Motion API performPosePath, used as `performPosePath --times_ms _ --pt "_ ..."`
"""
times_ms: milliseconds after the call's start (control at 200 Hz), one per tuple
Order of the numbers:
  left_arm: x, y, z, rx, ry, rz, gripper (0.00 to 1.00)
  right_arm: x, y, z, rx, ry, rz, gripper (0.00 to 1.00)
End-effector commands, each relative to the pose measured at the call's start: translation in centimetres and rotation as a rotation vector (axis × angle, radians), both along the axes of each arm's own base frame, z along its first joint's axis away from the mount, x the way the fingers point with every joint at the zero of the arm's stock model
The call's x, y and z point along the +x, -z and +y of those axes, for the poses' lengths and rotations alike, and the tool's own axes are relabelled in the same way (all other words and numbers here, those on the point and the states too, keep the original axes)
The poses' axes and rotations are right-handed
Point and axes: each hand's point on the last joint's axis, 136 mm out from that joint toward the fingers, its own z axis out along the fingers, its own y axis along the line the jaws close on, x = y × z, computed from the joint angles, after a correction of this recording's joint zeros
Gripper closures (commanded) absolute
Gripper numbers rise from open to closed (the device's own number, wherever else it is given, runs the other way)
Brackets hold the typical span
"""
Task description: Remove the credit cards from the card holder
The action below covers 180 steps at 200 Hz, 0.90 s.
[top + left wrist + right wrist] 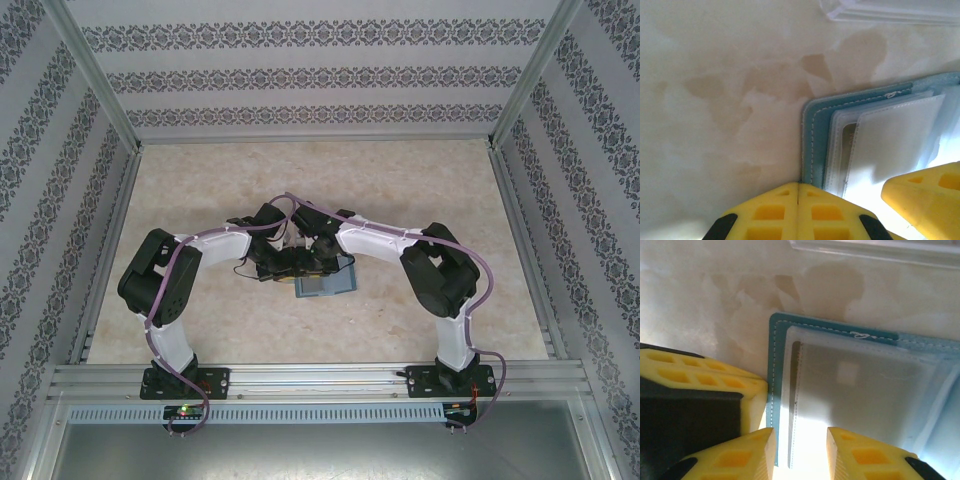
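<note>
While the left gripper [798, 186], fingers pressed together, sits at the wallet's [812, 130] corner on the table [715, 100], the right gripper [801, 434] stands partly spread over a clear sleeve [790, 390]. The card [860, 385] inside looks thin, stiff and slick. It is probably best pinched at the sleeve's mouth with the wallet held down.

A beige, marble-patterned table [420, 190] lay inside an enclosure whose walls [310, 75] carried bands of grey floral print, framed by aluminium posts [95, 75]. An aluminium rail [320, 375] ran along the near edge, with a perforated strip [330, 412] just in front of it. A clear plastic tray [890, 12] rested on the tabletop.
</note>
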Motion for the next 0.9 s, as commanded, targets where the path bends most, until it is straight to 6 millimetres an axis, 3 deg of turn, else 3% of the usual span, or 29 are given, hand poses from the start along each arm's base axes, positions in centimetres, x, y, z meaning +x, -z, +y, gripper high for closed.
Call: performPosePath --times_ms 0,325,680,894 --pt "-1.6 0.9 0.4 0.037 0.022 0.051 1.00 -1.3 1.8 -0.3 -0.039 -0.012 0.043 0.62" --pt "-1.8 1.0 0.5 0.039 0.023 0.054 1.00 -1.2 2.0 -2.3 -0.153 -0.047 0.023 0.48" --pt "-1.8 1.1 0.5 0.039 0.024 0.055 1.00 -1.1 2.0 -3.1 -0.198 -0.046 0.008 0.49" --pt "-1.8 1.1 0.5 0.038 0.024 0.053 1.00 -1.1 2.3 -3.4 -0.224 -0.063 0.014 0.43"
